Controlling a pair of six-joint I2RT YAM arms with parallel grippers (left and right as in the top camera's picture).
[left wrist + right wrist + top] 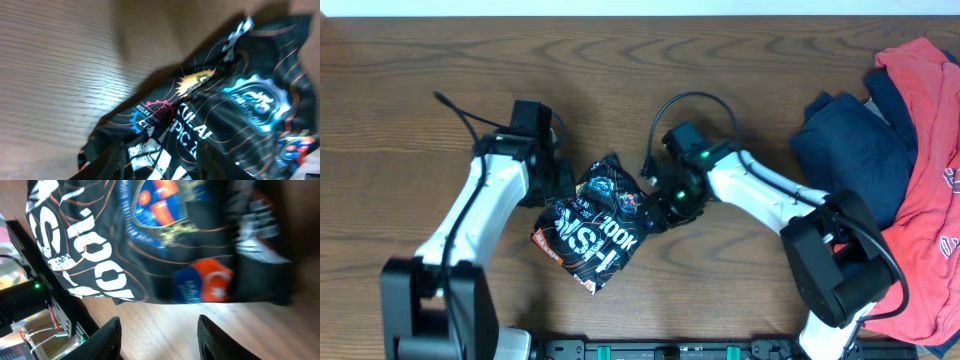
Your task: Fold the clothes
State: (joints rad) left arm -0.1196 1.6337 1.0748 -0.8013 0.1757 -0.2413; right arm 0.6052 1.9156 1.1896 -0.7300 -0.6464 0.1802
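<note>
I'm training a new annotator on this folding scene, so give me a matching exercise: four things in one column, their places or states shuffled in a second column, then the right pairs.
Things
A. black jersey
B. navy garment
C. red garment
D. right gripper

Places or states
1. farthest right in the overhead view
2. bunched up in the middle, white lettering showing
3. open, holding nothing
4. heaped beside the red garment, on the side nearer the black jersey

Pairs: A-2, B-4, C-1, D-3

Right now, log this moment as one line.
jersey: bunched, mid-table | left gripper: at jersey, state unclear | right gripper: open | other garments: heaped right
</note>
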